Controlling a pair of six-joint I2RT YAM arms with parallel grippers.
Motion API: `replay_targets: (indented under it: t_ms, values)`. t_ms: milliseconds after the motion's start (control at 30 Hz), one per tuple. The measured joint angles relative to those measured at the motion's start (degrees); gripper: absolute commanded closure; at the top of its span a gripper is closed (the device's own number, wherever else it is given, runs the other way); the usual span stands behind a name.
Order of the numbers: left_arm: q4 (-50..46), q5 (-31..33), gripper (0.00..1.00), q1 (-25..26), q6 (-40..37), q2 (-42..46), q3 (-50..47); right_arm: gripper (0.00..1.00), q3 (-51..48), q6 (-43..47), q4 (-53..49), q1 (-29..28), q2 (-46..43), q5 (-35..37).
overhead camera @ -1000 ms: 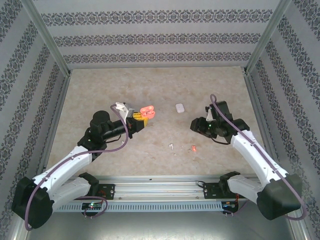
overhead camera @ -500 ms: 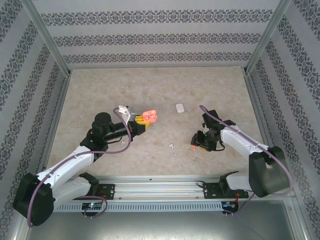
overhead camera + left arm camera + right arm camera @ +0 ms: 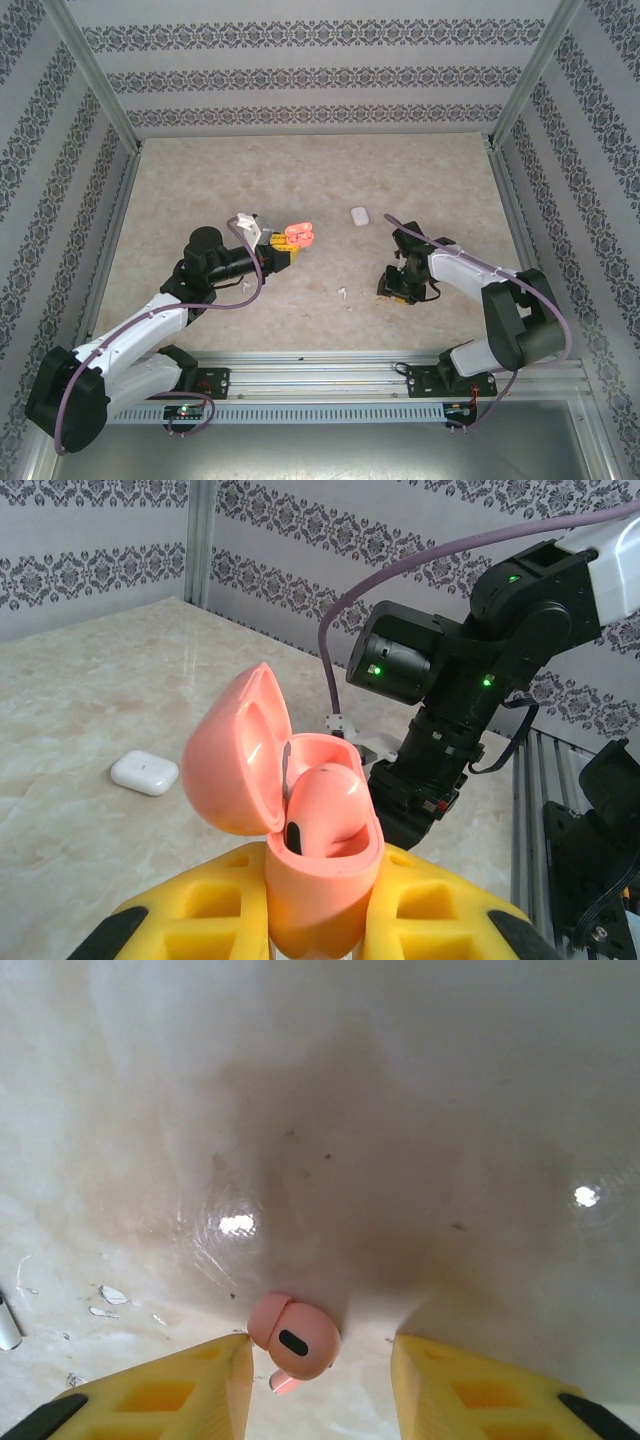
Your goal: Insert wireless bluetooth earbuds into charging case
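Note:
My left gripper [image 3: 322, 925] is shut on the salmon-pink charging case [image 3: 322, 875], held off the table left of centre [image 3: 298, 235]. Its lid [image 3: 235, 755] stands open, and one pink earbud [image 3: 325, 805] sits inside. In the right wrist view a second pink earbud [image 3: 293, 1343] lies on the table. My right gripper [image 3: 320, 1342] is down around it, open: the left yellow finger [image 3: 180, 1385] is almost touching it and the right finger [image 3: 480, 1390] stands clear. From above, the right gripper [image 3: 392, 288] is pressed low at centre right.
A closed white case [image 3: 360, 215] lies on the marble table [image 3: 300, 170] behind the grippers, also seen in the left wrist view [image 3: 145, 773]. A white earbud [image 3: 342, 293] lies between the arms. Patterned walls stand on three sides, and a metal rail [image 3: 330, 365] runs along the near edge.
My right arm swung in and down from beside the white case onto the pink earbud, and its jaws narrowed slightly. The left arm with the case stayed almost still.

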State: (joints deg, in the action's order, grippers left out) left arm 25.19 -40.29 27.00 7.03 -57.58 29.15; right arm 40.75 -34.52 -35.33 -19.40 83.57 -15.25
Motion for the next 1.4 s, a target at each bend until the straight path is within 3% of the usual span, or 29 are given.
replay_targets:
  t_ms: [633,933,1400]
  values:
    - [0.0,0.04,1.0,0.0,-0.26,0.11,0.0,0.75,4.52,2.47,-4.66,-2.01,4.5,2.93]
    - [-0.02,0.2,1.0,0.0,-0.26,0.11,0.0,0.6,6.36,4.57,-4.13,-4.07,5.27,1.66]
    - [-0.09,0.2,1.0,0.0,-0.42,0.11,0.0,0.59,9.44,7.15,-5.95,-1.36,4.7,0.79]
